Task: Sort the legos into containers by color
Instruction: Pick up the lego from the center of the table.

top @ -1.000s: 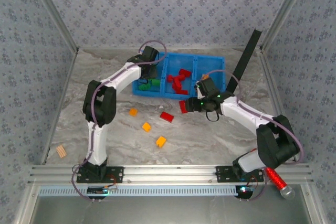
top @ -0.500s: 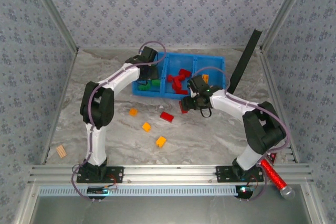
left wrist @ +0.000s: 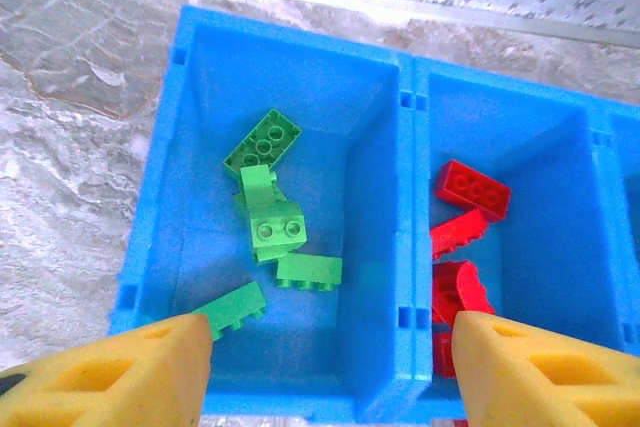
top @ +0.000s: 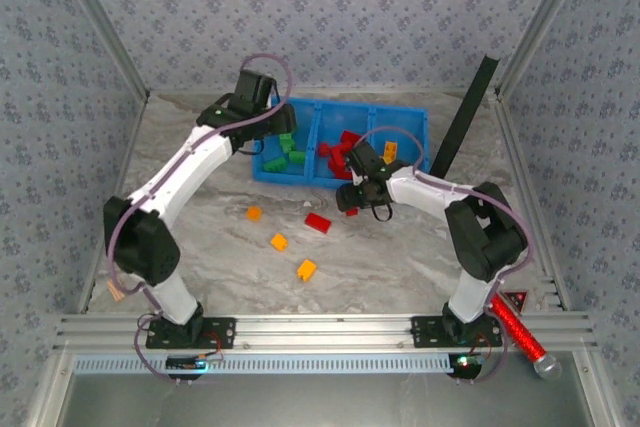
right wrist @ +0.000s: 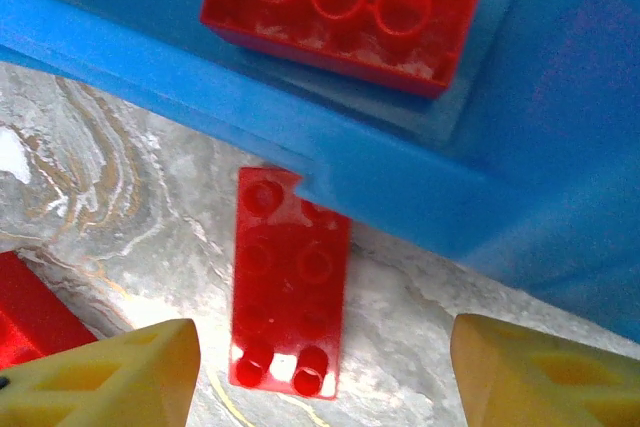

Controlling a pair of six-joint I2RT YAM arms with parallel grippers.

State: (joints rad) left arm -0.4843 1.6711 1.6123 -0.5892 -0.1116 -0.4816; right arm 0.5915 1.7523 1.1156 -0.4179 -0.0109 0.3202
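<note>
On the marbled counter [top: 400,257], a red brick [right wrist: 290,292] is shown against the near wall of the blue tray [right wrist: 400,197], framed by the wide-spread, empty right fingers [right wrist: 110,372]. A pick-up is judged to be in hand. Descent and closure on the brick are called for next.

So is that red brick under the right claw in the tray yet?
Out: the red brick lies flat on the table, just outside the blue tray.

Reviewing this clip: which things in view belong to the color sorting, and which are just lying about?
Job: blue tray; green legos and red legos inside it; red lego beside its outer wall; loose red lego and three orange legos on the table.
Lying about: red cylinder; black strip.
</note>
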